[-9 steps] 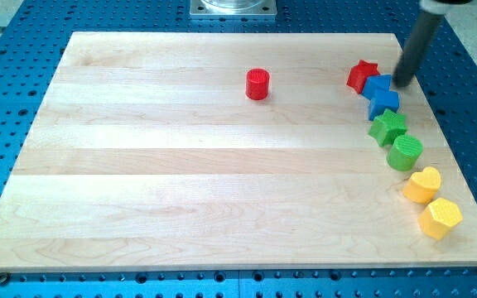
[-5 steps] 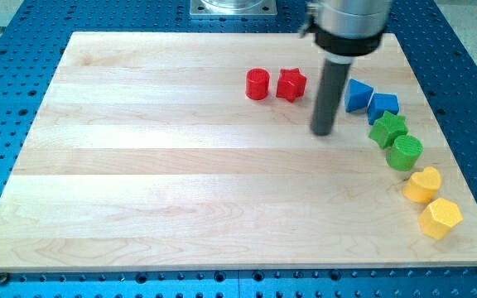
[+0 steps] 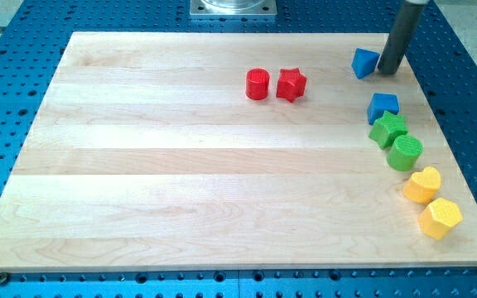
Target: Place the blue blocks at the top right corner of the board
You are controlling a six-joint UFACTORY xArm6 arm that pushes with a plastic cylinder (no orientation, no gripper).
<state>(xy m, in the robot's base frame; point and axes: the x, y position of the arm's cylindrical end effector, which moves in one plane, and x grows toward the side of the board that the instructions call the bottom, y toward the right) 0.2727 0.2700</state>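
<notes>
Nearest the frame's bottom, at lower right, a yellow hexagonal block [image 3: 440, 218] sits on the wooden board [image 3: 180, 182], and a yellow heart-shaped block [image 3: 422, 184] lies just above it. Further up the right edge come a green cylinder [image 3: 405, 153] and, touching it, a green star-shaped block [image 3: 387, 128]. Directly above that rests a blue cube-like block [image 3: 383, 106], close against the green star; its faces look roughly square, so no long axis can be made out. In the upper middle of the frame a red cylinder [image 3: 257, 84] and a red star-shaped block [image 3: 291, 84] stand side by side, nearly touching. Farthest back, in the upper right of the frame, a blue wedge-shaped block [image 3: 364, 63] lies near the board's top right corner, its narrower end pointing toward the frame's right and its broader face turned to the left. My tip [image 3: 385, 71] stands just beside that narrower end, on the wedge's right, seemingly touching it. The end effector is a bare rod, grasping nothing. A blue perforated table [image 3: 7, 33] surrounds the board.
</notes>
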